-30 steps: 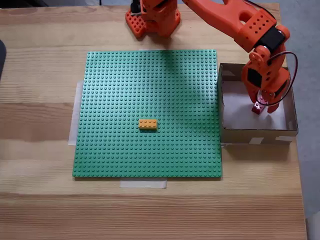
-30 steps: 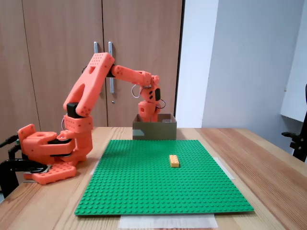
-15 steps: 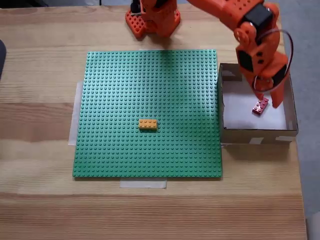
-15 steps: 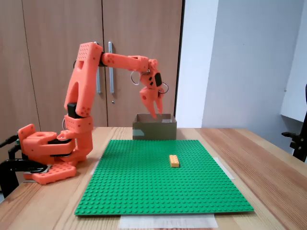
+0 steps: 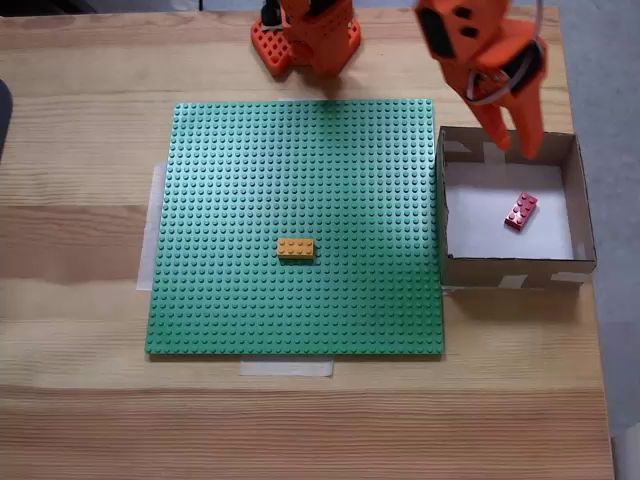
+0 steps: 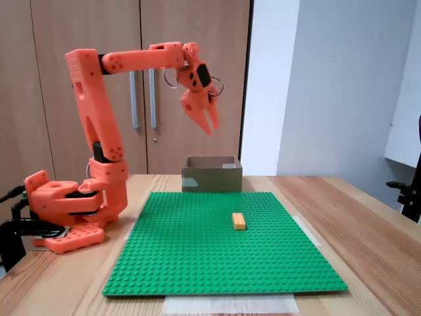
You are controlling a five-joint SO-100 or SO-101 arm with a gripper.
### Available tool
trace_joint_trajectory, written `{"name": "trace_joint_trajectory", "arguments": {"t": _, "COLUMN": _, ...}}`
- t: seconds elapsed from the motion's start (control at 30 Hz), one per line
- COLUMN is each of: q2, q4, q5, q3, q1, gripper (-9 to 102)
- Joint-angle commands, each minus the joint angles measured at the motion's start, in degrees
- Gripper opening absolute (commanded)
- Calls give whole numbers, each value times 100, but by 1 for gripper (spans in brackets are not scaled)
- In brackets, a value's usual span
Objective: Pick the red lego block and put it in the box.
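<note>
Arm pose: the orange printed arm [image 6: 99, 99] stands tall, forearm level, wrist bent down.
Jaws [image 6: 212, 126]: open and empty, pointing down, high above the shallow brown cardboard box [image 5: 577, 190]; in a fixed view from above they sit over its far wall [image 5: 514, 140].
Red lego block: the small red studded brick [image 5: 520, 211] lies slanted on the box's white floor, studs up.
Other brick: a yellow-orange brick [image 5: 295, 247] sits on the green studded baseplate [image 5: 250, 160], on the wooden table [image 5: 80, 400].
</note>
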Motion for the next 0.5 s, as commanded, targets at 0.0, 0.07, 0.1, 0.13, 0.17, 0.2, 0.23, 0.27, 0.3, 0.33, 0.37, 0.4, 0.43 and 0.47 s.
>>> {"name": "trace_joint_trajectory", "arguments": {"t": 0.0, "q2": 940, "q4": -123, "q5": -185, "q3": 510, "q1": 272, "gripper": 10}}
{"name": "trace_joint_trajectory", "arguments": {"t": 0.07, "q2": 1292, "q4": -185, "q5": -202, "q3": 756, "q1": 475, "gripper": 8}}
{"name": "trace_joint_trajectory", "arguments": {"t": 0.1, "q2": 1459, "q4": -229, "q5": -193, "q3": 861, "q1": 606, "gripper": 7}}
{"name": "trace_joint_trajectory", "arguments": {"t": 0.13, "q2": 1617, "q4": -281, "q5": -158, "q3": 967, "q1": 729, "gripper": 5}}
{"name": "trace_joint_trajectory", "arguments": {"t": 0.17, "q2": 1775, "q4": -334, "q5": -123, "q3": 1063, "q1": 861, "gripper": 4}}
{"name": "trace_joint_trajectory", "arguments": {"t": 0.2, "q2": 1942, "q4": -404, "q5": -97, "q3": 1178, "q1": 993, "gripper": 3}}
{"name": "trace_joint_trajectory", "arguments": {"t": 0.23, "q2": 2118, "q4": -492, "q5": -53, "q3": 1301, "q1": 1143, "gripper": 2}}
{"name": "trace_joint_trajectory", "arguments": {"t": 0.27, "q2": 2268, "q4": -563, "q5": -18, "q3": 1406, "q1": 1274, "gripper": 2}}
{"name": "trace_joint_trajectory", "arguments": {"t": 0.3, "q2": 2399, "q4": -624, "q5": 18, "q3": 1494, "q1": 1406, "gripper": 1}}
{"name": "trace_joint_trajectory", "arguments": {"t": 0.33, "q2": 2522, "q4": -668, "q5": 88, "q3": 1564, "q1": 1556, "gripper": 1}}
{"name": "trace_joint_trajectory", "arguments": {"t": 0.37, "q2": 2646, "q4": -686, "q5": 149, "q3": 1626, "q1": 1705, "gripper": 0}}
{"name": "trace_joint_trajectory", "arguments": {"t": 0.4, "q2": 2760, "q4": -712, "q5": 176, "q3": 1688, "q1": 1837, "gripper": -1}}
{"name": "trace_joint_trajectory", "arguments": {"t": 0.43, "q2": 2874, "q4": -747, "q5": 237, "q3": 1758, "q1": 1995, "gripper": -1}}
{"name": "trace_joint_trajectory", "arguments": {"t": 0.47, "q2": 2962, "q4": -765, "q5": 325, "q3": 1793, "q1": 2145, "gripper": -1}}
